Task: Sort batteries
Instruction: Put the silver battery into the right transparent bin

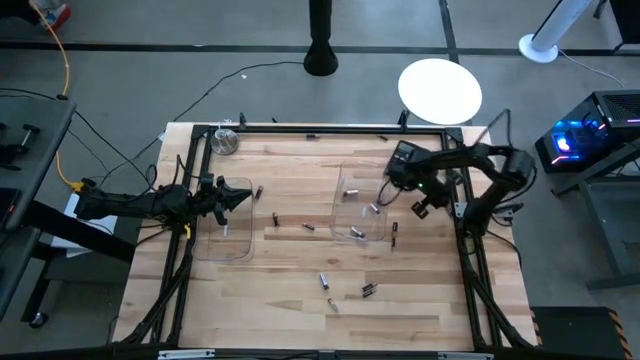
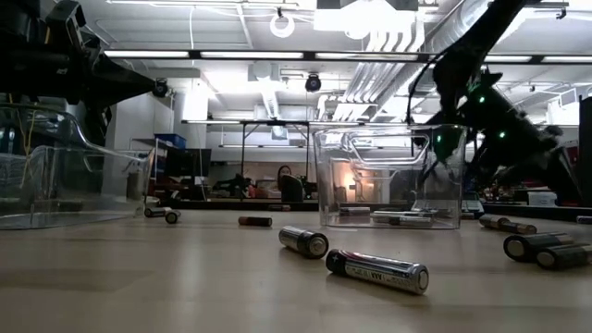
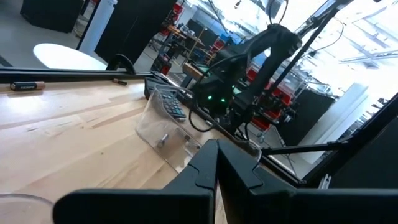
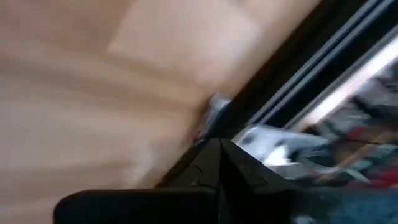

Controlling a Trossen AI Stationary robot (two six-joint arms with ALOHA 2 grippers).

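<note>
We find the batteries [image 1: 324, 281] scattered over the wooden bench [image 1: 290, 300], most of them lying loose near the middle clear tray [image 1: 362, 215], with a few already resting inside it. More lie on the bench between that tray and the second clear tray [image 1: 224, 235], and four sit well apart from both, toward the bench's near edge. From the low view they rest on their sides, so we judge they would roll if nudged.

Our right gripper [image 1: 444, 201] hangs just beside the middle tray, on the side toward the black calculator [image 1: 404, 160], its jaws pressed together; we cannot tell whether anything is pinched between them. Our left gripper [image 1: 243, 196] waits above the second tray's far rim, jaws likewise pressed together and empty, probably parked to leave the middle free.

The tray's tall walls stand between the right gripper and the cells beyond, and the black frame rail [image 1: 320, 128] borders the bench behind it.
</note>
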